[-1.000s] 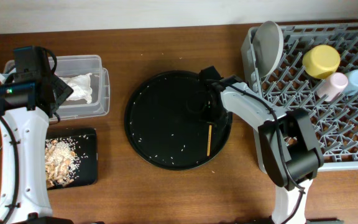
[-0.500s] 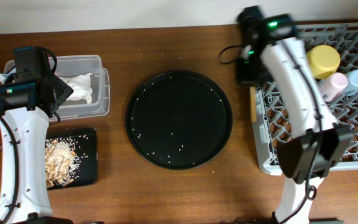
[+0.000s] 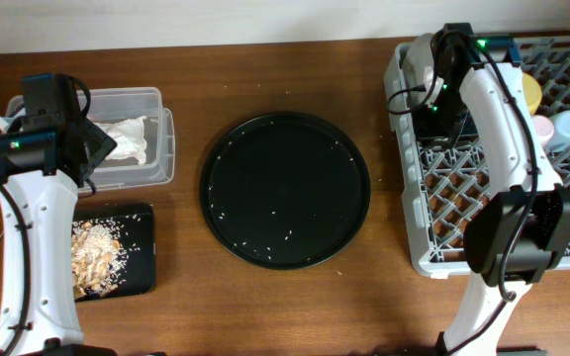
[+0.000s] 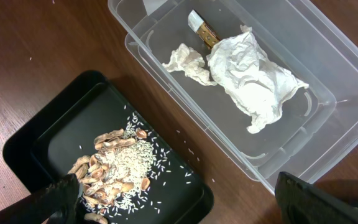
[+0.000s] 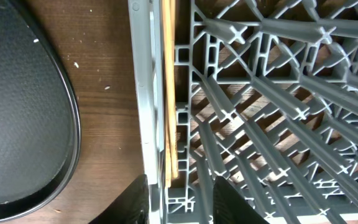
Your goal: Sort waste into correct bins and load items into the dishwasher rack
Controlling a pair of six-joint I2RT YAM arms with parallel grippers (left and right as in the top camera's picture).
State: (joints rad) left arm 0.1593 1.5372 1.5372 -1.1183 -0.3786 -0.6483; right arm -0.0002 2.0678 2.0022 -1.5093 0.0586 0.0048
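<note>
Chopsticks (image 5: pixel 168 93) lie along the 9 o'clock wall of the dishwasher rack (image 3: pixel 443 198), running 12 to 6 in the wrist view, just inside the rim. Your right tool (image 5: pixel 180 198) is slightly open with nothing in it, fingers straddling that wall. I'd lift straight up with no sideways drift, since a finger could flick the sticks onto the table (image 5: pixel 104 74). Left tool (image 4: pixel 185 194) hangs wide open and empty over the clear tub (image 4: pixel 328 118) and black tray (image 4: pixel 48 149).

Bright, even light, soft shadows. The clear plastic tub (image 4: pixel 197 106) shows pale glare (left wrist view); the right gripper (image 5: pixel 179 205) blurs dark near the lens.
</note>
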